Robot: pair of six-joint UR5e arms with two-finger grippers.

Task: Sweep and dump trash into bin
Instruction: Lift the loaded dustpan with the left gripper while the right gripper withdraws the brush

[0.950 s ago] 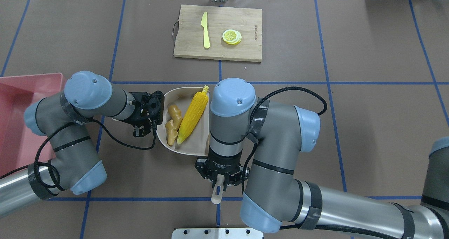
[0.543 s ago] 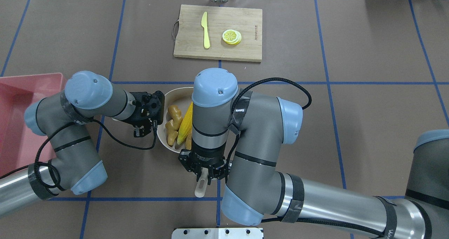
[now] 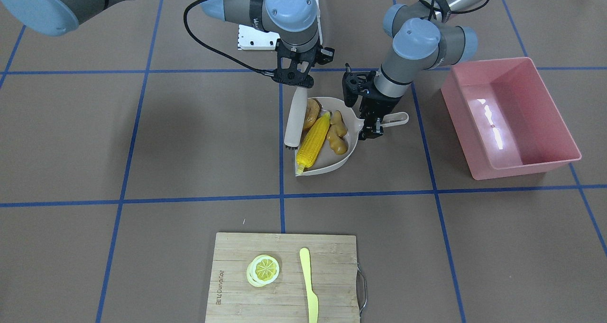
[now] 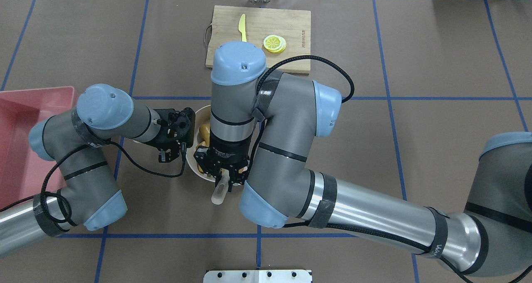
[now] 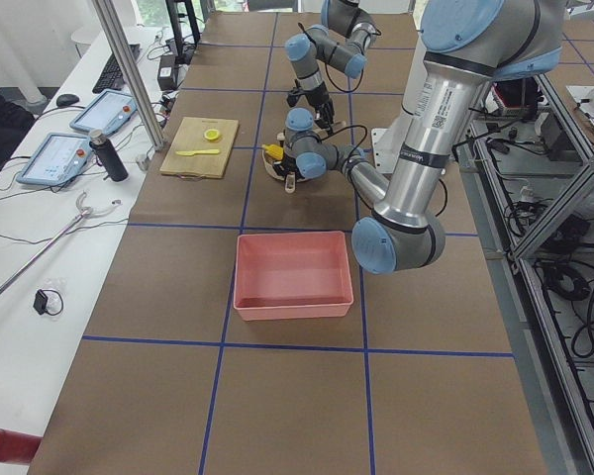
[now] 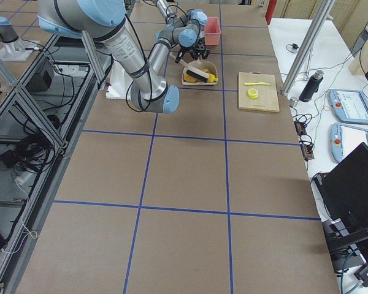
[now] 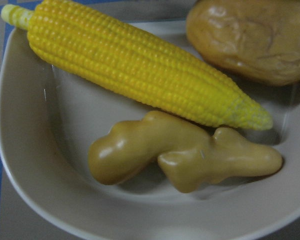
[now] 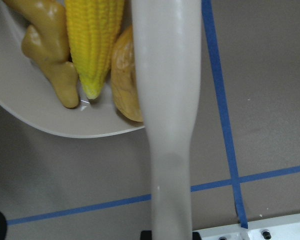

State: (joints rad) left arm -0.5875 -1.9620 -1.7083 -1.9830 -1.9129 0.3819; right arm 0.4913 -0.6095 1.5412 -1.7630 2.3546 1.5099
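Brown bench [image 3: 189,138] with blue lines holds everything, and a beige dustpan [image 3: 332,166] sits in the middle of it. Three toy foods lie inside the dustpan. The yellow corn cob [image 3: 314,139] lies across the middle, with its stalk end poking just over one side wall. The tan ginger root [image 3: 337,135] lies right beside the corn, on the side nearer the dustpan's handle [image 3: 397,119]. The brown potato [image 3: 311,113] sits near the open front of the dustpan, on the other side of the corn and touching it.

The left hand [image 3: 372,126] is closed on the dustpan's handle. The right hand [image 3: 296,83] is closed tight on a beige brush [image 3: 295,119]. The brush lies along the side of the dustpan away from the handle, close against the potato and the corn.

The big pink bin [image 3: 521,169] stands on the bench well apart from the dustpan, out past the handle side. Lights shine on its glossy inside.

A wooden cutting board [image 3: 284,275] lies well beyond one side wall of the dustpan. A yellow lemon slice [image 3: 263,270] and a pale yellow knife [image 3: 309,285] rest on it, near each other.
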